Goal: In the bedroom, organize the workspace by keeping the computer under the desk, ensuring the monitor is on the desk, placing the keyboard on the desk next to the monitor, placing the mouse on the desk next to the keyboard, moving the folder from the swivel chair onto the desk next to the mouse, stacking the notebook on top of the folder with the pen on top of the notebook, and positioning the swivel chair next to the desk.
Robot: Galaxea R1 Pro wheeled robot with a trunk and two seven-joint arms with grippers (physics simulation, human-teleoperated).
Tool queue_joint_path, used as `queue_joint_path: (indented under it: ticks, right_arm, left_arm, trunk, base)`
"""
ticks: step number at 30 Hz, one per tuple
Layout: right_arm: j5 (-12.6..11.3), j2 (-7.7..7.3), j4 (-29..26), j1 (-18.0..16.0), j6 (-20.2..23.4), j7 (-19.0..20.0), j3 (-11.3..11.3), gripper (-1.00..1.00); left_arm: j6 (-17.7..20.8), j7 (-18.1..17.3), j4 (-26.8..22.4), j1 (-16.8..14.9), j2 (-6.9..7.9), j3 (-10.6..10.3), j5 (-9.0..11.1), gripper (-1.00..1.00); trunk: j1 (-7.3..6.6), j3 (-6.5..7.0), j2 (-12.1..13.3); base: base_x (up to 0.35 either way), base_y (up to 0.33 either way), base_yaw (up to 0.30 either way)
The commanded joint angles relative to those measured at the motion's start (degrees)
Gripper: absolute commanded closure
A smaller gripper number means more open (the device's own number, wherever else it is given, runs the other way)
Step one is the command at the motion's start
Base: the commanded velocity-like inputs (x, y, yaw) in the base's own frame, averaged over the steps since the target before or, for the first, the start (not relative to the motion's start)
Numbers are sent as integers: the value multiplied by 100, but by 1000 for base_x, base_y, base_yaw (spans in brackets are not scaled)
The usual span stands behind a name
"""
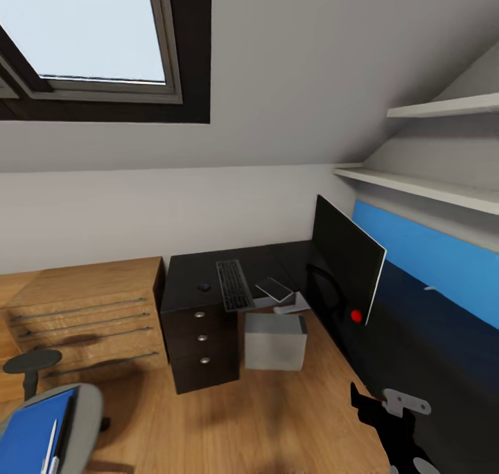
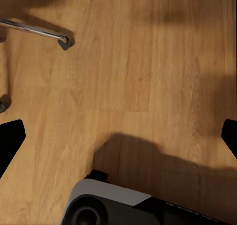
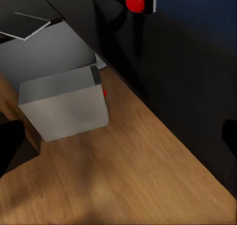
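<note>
Our right hand [image 3: 118, 141] gapes wide and empty above the floor [image 3: 148, 185], near the computer [image 3: 64, 104] under the bench [image 1: 277, 259]; our left hand [image 2: 118, 133] likewise, but near the chair.

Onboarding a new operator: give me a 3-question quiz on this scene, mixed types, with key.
1. True or false: the folder lies on the chair.
2. The keyboard lies on: A) the floor B) the desk C) the dresser.
3. Fill in: the computer stands on the ____.

Key: 1 true; 2 B; 3 floor.
</note>
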Motion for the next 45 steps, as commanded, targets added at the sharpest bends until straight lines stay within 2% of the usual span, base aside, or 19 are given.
queue_joint_path:
  ticks: [1,6,7,15,18,19,22,35,45]
  right_arm:
    - [0,4,-11,2,29,-9,-3,-100]
    - [-77,6,-23,2,22,-16,-3,-100]
    - [-156,-3,-27,2,21,-18,-11,-100]
    - [-184,-7,-28,2,12,-19,-20,-100]
    - [-185,-7,-27,2,-1,-24,-20,-100]
    - [-186,-2,-5,2,-181,-34,-20,-100]
    - [-186,0,2,2,-230,-35,-20,-100]
    - [-186,-7,14,2,-269,-36,-20,-100]
    - [-186,-7,15,2,-275,-36,-20,-100]
  left_arm:
    - [-15,46,1,-2,2,-51,23,-100]
    - [-15,44,1,-2,3,-52,24,-100]
    - [-15,43,1,-2,2,-53,25,-100]
    - [-15,41,1,-2,1,-59,20,-100]
    - [-15,42,1,-2,4,-126,22,-100]
    - [-15,43,1,-2,10,-182,24,-100]
    - [-15,43,1,-2,10,-189,25,-100]
    - [-15,43,1,-2,11,-193,33,-100]
    - [-23,43,1,-2,13,-193,32,-100]
  trunk:
    - [2,-6,-4]
    - [2,-18,-4]
    - [2,-18,-4]
    - [2,-19,-4]
    - [2,-19,-4]
    - [2,-16,-4]
    - [2,-8,-4]
    - [2,32,-4]
    - [2,51,-4]
  base:
    - [0,0,-139]
    - [0,0,-68]
    - [0,0,-10]
    - [15,-18,-3]
    - [169,-201,-10]
    - [50,-56,-214]
    - [31,-34,-232]
    - [163,-5,-265]
    - [45,0,-283]
